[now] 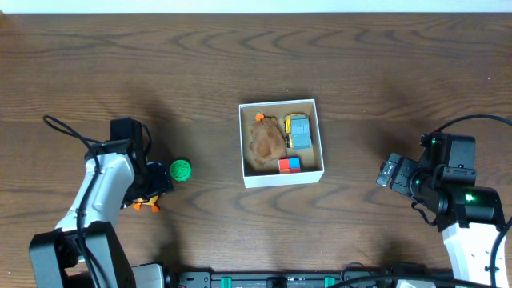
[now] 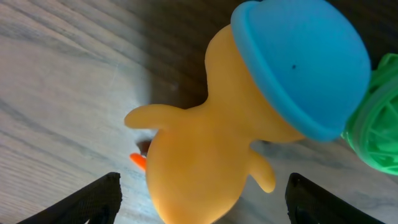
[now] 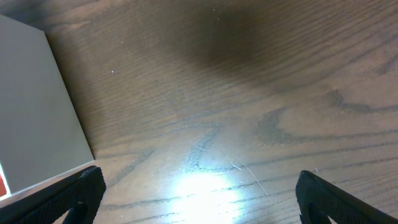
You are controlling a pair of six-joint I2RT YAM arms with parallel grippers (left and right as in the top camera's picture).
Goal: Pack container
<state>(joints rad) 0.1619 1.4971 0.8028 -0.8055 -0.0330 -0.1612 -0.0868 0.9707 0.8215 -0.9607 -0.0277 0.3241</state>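
Packing looks partly done: the container (image 1: 282, 178), mid-frame overhead, holds three toys (image 1: 268, 142); duck (image 2: 199, 162) and green ball (image 1: 181, 170) wait lower left. The left gripper (image 2: 202, 202) straddles the duck, jaws wide and not touching it; the right gripper (image 3: 199, 199) gapes empty.

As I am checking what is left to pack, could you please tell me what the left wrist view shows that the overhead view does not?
Left wrist only: a yellow duck with a blue hat; overhead, the left arm hides nearly all of it. Overhead only: the container, holding a brown plush, a grey-yellow toy and a red-blue block. Both: the green ball and the wooden table.
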